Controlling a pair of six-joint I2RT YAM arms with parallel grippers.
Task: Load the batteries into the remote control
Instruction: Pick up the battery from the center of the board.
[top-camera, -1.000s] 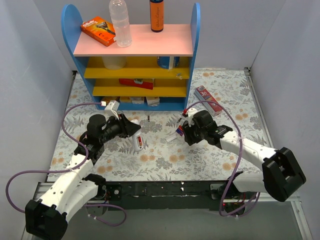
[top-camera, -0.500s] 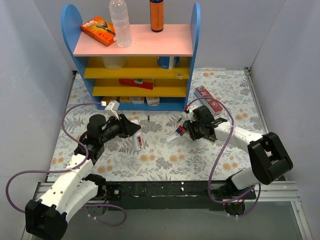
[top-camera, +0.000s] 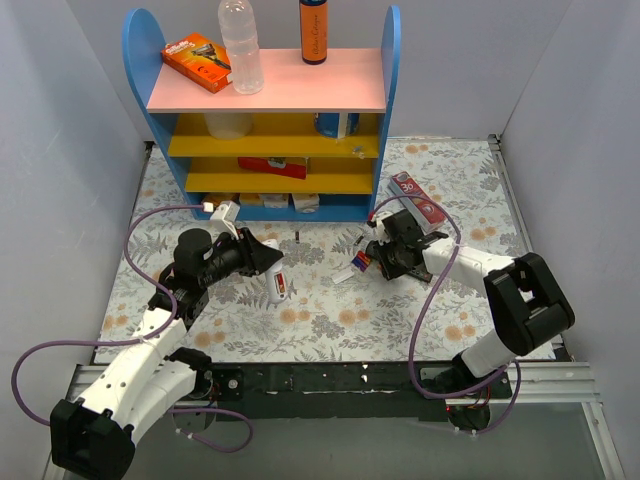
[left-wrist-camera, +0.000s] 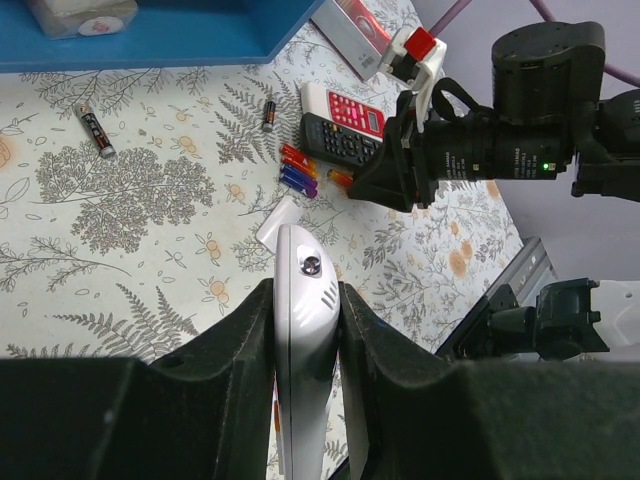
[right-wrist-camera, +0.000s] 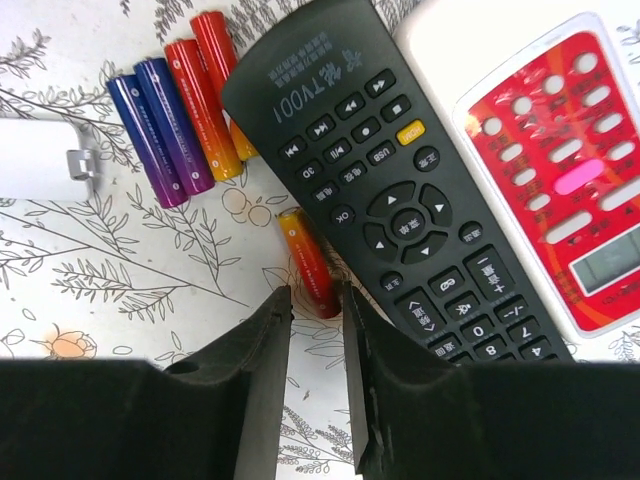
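1. Gripping a slim white plastic remote control, the left gripper has its jaws closed hard on the two long sides of the body. The remote's end juts out past the fingertips. Whether it touches the floral-print table cover I cannot tell.
2. From the top camera, the held remote sits left of centre, in front of the blue wooden shelf unit.
3. The right gripper has its jaws narrowed but not shut. One black finger stands on each side of the near end of a red-orange cylindrical battery.
4. That battery lies flat on the cover, not lifted. Pad contact: cannot tell.
5. It lies just beside a black button-covered remote. On the black remote's far side lies a white remote with a red keypad face.
6. Four more cells lie side by side near the black remote's top end: two dark blue cells and two red-orange cells.
7. A small white plastic cover lies just beside the blue pair, between the cells and the held remote in the left wrist view.
8. A long red-and-white box lies near the shelf's right foot, close behind the right gripper.
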